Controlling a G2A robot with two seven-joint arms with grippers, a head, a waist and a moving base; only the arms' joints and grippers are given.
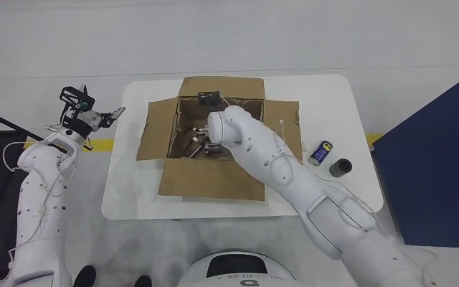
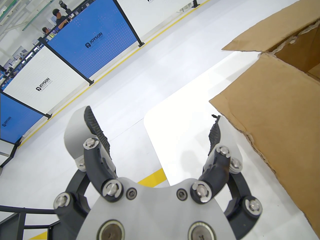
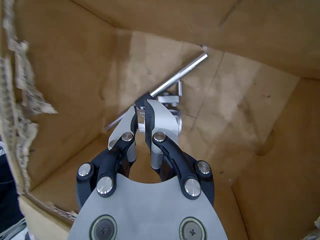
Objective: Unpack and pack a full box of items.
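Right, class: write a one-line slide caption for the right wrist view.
Right hand nearly closed above a metal rod deep inside the cardboard box.

White rounded arms point(image 1: 287, 172), thin cables; left tool point(image 2: 153, 122) silver, black linkages, screws.

The box point(image 1: 208, 179) spreads four flaps outward over the middle of the table point(image 1: 337, 93), leaving bare strips along the left and near edges and at the far-right corner. The right arm point(image 1: 287, 172) slants over the right flap into the opening and blocks part of it. Inside, the right gripper point(image 3: 142, 101) is just above a metal rod point(image 3: 180, 72) lying aslant near a corner, with bare floor beside it. A blue can point(image 1: 320, 152) and a black cylinder point(image 1: 341, 168) stand near the right edge. The left gripper point(image 2: 152, 114), fingers spread, hangs just off the left edge.
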